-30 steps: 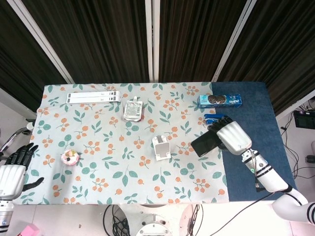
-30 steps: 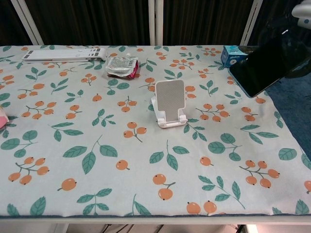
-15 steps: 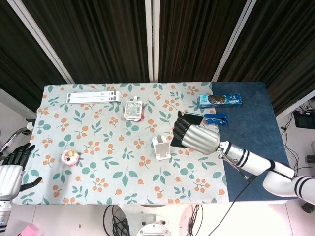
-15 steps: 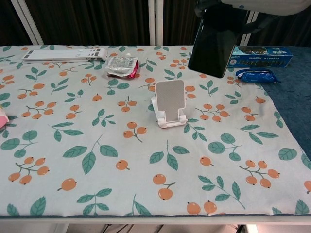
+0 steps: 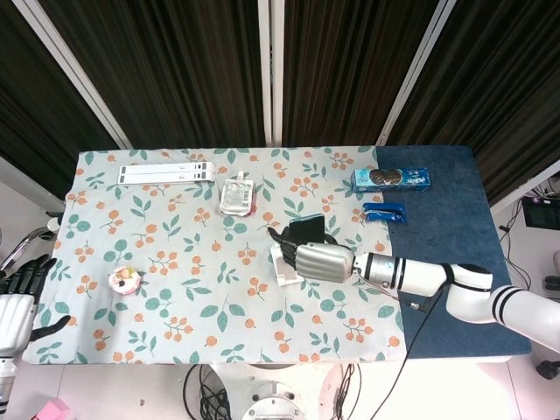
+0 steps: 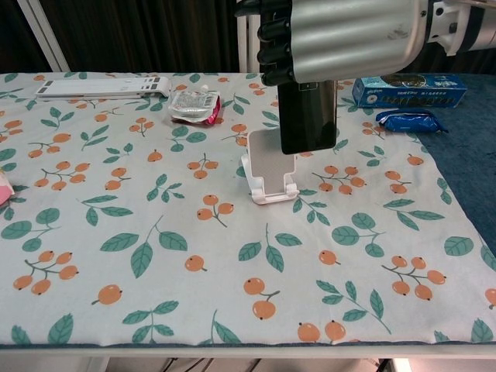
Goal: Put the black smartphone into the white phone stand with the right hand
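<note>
At the far left edge of the head view we see our left hand (image 5: 17,302) off the table, holding nothing, its dark fingers spread apart. On the floral tablecloth (image 5: 175,289) near that side sits a small pink object (image 5: 125,280), and along the back edge lies a long white strip (image 5: 166,173). Toward the middle, a silver foil packet (image 5: 236,195) rests flat. The white phone stand (image 6: 270,167) stands upright at the table's centre. Our right hand (image 6: 345,39) hangs just above it, fingers wrapped around the black smartphone (image 6: 308,115), which hangs upright, its lower end in front of the stand's back plate; we cannot tell whether it touches the stand. Farther right, on the dark blue mat (image 5: 446,262), lie a blue cookie box (image 5: 391,179) and a small blue wrapper (image 5: 385,212).
</note>
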`<action>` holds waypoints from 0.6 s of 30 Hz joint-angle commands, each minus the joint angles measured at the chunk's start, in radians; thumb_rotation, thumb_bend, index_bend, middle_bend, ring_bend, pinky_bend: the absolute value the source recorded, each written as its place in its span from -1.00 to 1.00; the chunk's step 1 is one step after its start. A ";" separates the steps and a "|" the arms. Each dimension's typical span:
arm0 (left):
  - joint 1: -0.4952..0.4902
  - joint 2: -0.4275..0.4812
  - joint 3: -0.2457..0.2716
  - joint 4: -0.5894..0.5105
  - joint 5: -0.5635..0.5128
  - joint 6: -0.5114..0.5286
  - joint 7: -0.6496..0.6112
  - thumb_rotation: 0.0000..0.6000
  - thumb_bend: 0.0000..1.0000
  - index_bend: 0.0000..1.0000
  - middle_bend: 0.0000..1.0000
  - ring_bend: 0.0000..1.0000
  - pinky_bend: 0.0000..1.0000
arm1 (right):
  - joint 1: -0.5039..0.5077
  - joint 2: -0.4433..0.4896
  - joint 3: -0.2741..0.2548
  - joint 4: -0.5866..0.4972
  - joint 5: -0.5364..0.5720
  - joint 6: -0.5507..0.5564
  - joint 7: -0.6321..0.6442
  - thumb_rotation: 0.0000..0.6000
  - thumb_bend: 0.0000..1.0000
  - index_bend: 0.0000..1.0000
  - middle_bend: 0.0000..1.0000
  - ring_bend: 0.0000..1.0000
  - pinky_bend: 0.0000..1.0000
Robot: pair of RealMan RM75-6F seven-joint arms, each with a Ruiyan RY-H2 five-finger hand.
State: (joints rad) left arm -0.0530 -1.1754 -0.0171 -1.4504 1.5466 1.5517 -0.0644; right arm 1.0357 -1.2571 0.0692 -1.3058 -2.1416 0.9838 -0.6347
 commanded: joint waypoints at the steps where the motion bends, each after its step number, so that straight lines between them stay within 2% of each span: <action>1: 0.003 0.000 0.002 0.005 0.000 0.003 -0.006 1.00 -1.00 -0.79 -0.85 -0.82 -0.58 | -0.017 -0.038 0.024 -0.055 0.059 -0.055 -0.098 1.00 -0.70 0.32 0.00 -0.03 -0.75; 11: 0.018 -0.003 0.005 0.031 0.001 0.019 -0.042 1.00 -1.00 -0.79 -0.85 -0.82 -0.58 | -0.044 -0.103 0.055 -0.100 0.117 -0.097 -0.288 1.00 -0.70 0.32 -0.03 -0.03 -0.73; 18: 0.025 0.000 0.006 0.048 0.002 0.024 -0.067 1.00 -1.00 -0.79 -0.85 -0.82 -0.58 | -0.086 -0.165 0.054 -0.107 0.155 -0.105 -0.418 1.00 -0.70 0.32 -0.04 -0.02 -0.69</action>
State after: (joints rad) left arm -0.0294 -1.1761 -0.0111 -1.4033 1.5483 1.5741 -0.1295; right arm 0.9633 -1.4039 0.1221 -1.4086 -2.0010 0.8832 -1.0290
